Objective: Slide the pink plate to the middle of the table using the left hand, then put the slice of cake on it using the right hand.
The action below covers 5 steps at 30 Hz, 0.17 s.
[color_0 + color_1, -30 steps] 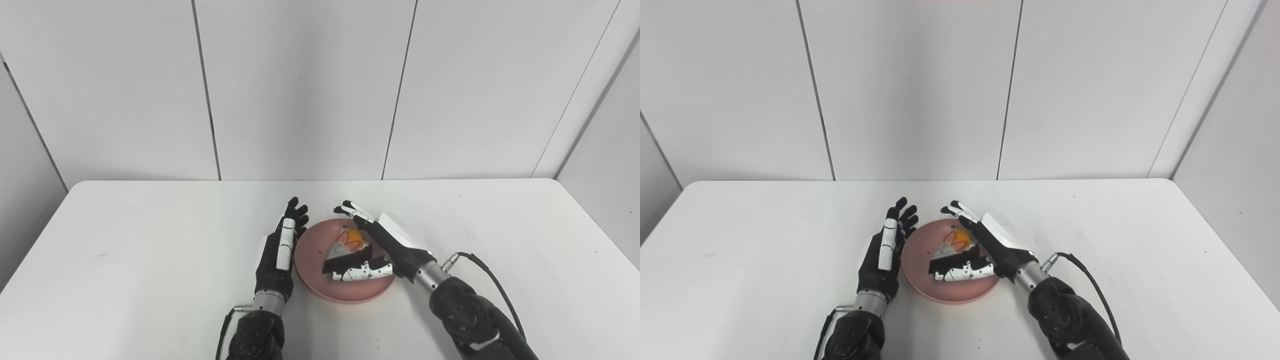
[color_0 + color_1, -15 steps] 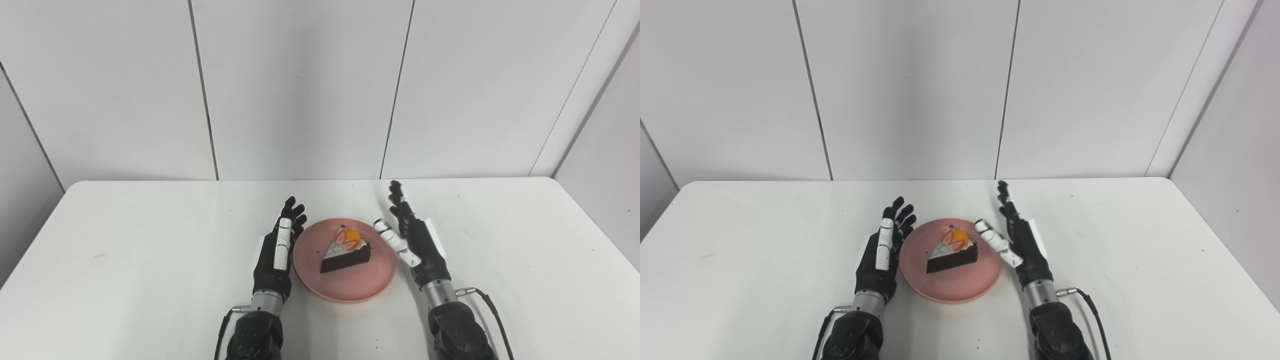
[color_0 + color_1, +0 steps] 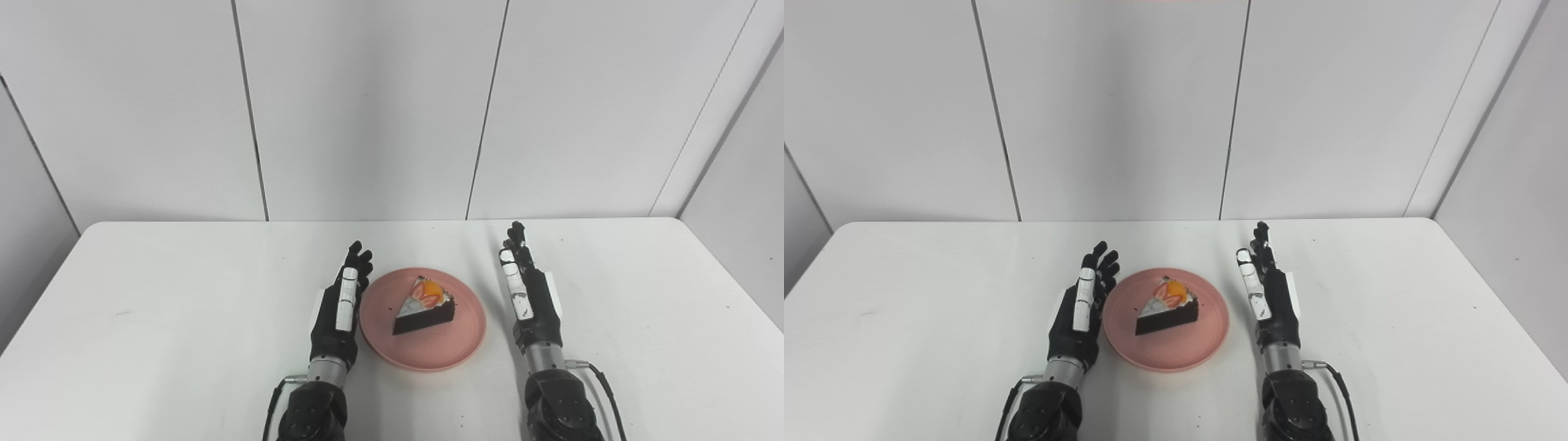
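Observation:
A pink plate (image 3: 429,349) lies on the white table near its middle, toward the front. On it sits a slice of chocolate cake (image 3: 424,307) with white cream, strawberry and orange on top. My left hand (image 3: 340,309) stands edge-on just left of the plate's rim, open, fingers straight and pointing away. My right hand (image 3: 528,295) stands the same way a short gap to the right of the plate, open and holding nothing. Neither hand touches the cake.
The white table (image 3: 184,306) runs to a white panelled wall (image 3: 367,110) at the back. Its left and right edges slant in at the sides. A cable (image 3: 603,383) trails from my right forearm.
My right hand let go of the cake, drew back off the plate to the right and straightened up. The cake stays on the plate. The left hand has not moved.

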### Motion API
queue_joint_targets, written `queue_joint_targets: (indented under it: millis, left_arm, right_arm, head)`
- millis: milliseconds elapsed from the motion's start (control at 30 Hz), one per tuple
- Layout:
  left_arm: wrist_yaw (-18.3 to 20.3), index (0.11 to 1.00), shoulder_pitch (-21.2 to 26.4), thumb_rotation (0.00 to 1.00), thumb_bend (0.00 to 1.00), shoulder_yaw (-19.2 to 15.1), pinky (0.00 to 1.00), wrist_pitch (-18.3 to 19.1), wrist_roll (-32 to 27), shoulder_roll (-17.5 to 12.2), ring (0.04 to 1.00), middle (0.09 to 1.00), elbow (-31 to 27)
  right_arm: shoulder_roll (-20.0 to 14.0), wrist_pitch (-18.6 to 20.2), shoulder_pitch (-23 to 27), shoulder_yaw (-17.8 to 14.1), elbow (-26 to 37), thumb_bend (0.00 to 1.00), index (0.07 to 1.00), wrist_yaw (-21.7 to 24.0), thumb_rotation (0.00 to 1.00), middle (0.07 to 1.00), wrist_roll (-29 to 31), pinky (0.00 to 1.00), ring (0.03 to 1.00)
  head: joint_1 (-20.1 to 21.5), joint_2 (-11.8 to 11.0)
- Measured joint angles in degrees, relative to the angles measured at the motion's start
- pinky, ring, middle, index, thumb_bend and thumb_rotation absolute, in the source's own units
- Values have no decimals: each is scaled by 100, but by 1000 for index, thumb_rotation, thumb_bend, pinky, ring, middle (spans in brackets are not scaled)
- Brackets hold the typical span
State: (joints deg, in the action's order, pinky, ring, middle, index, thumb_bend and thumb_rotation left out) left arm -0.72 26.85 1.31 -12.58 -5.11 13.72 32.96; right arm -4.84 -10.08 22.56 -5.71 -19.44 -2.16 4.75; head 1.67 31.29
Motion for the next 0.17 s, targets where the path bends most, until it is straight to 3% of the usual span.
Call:
queue_joint_targets:
  millis: [167]
  left_arm:
    - [-14, 973, 4, 998, 655, 1, 1000, -34, 10, -1, 997, 991, 12]
  right_arm:
    - [-28, 152, -25, 38, 43, 657, 1000, 146, 907, 997, 64, 1000, 1000]
  head:
    - [-123, 26]
